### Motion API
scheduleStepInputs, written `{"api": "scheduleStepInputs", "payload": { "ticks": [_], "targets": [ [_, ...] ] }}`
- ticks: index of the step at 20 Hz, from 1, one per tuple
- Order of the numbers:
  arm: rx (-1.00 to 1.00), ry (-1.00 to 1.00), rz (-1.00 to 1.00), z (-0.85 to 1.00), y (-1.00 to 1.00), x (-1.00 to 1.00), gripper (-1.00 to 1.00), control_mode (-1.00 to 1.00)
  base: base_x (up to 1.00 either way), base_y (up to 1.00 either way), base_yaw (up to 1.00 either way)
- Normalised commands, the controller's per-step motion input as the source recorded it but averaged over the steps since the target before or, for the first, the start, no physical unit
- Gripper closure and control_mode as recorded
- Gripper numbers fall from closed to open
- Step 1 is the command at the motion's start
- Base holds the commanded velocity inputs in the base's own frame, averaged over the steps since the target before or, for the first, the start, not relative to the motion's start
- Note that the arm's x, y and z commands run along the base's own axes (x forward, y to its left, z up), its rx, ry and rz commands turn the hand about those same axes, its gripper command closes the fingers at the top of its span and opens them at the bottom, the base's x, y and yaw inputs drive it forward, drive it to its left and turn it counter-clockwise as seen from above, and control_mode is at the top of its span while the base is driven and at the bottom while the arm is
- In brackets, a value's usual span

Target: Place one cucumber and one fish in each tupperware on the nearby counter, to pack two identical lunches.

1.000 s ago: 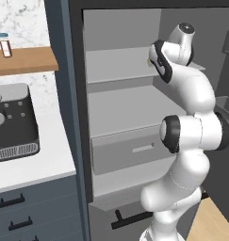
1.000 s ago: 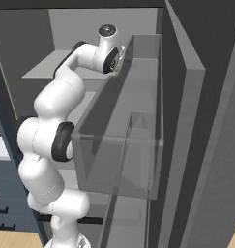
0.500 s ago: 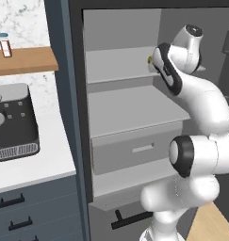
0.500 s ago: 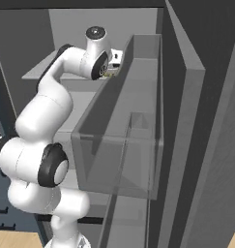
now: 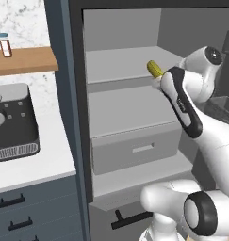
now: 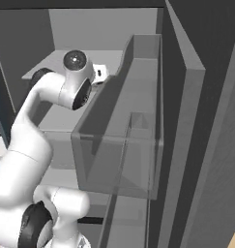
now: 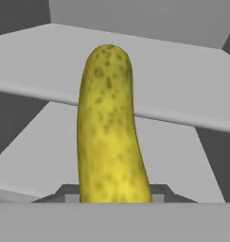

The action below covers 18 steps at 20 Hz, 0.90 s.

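- We see the tall grey shelves (image 5: 120, 101) as our landmark: an open cabinet with an upper shelf, a lower shelf and a drawer front below them.
- Beside the shelves, on their left in the left base view, runs the white counter (image 5: 45, 162) over dark blue-grey drawers with black handles.
- We see the white arm (image 5: 191, 113) rising at the right front of the shelves and bending in toward the upper shelf; in the right base view the same arm (image 6: 36, 126) reaches in from the left.
- A black coffee machine (image 5: 14, 122) stands on the counter, well to the left of the shelves.
- Above that machine a wooden wall shelf (image 5: 24, 61) carries a small jar (image 5: 4, 44), also left of the shelves.
- The hand (image 5: 159, 80) sits at the front edge of the upper shelf. We cannot see its fingertips, so we cannot tell for sure whether they are closed, though the cucumber stays lifted right in front of it.
- The cucumber (image 5: 154, 68) pokes up and to the left from the hand, tilted, just above the front lip of the upper shelf and apart from its surface.
- In the hand view the cucumber (image 7: 109, 127) stands lengthwise up the middle, yellow-green and speckled, its lower end hidden at the bottom, with the shelf boards behind it.
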Motion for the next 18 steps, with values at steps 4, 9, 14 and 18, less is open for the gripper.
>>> {"api": "scheduleStepInputs", "payload": {
  "ticks": [4,9,14,18],
  "targets": [
    [0.00,-0.10,0.07,0.00,0.09,-1.00,1.00,-1.00,0.00,0.00,0.00],
    [-0.12,0.20,0.10,-0.57,0.22,-1.00,1.00,-1.00,0.00,0.00,0.00],
    [-0.17,0.51,0.12,-1.00,0.15,-1.00,1.00,-1.00,0.00,0.00,0.00],
    [-0.10,0.29,0.08,-0.50,0.15,-0.50,1.00,1.00,-0.50,0.24,0.10]
  ]
}}
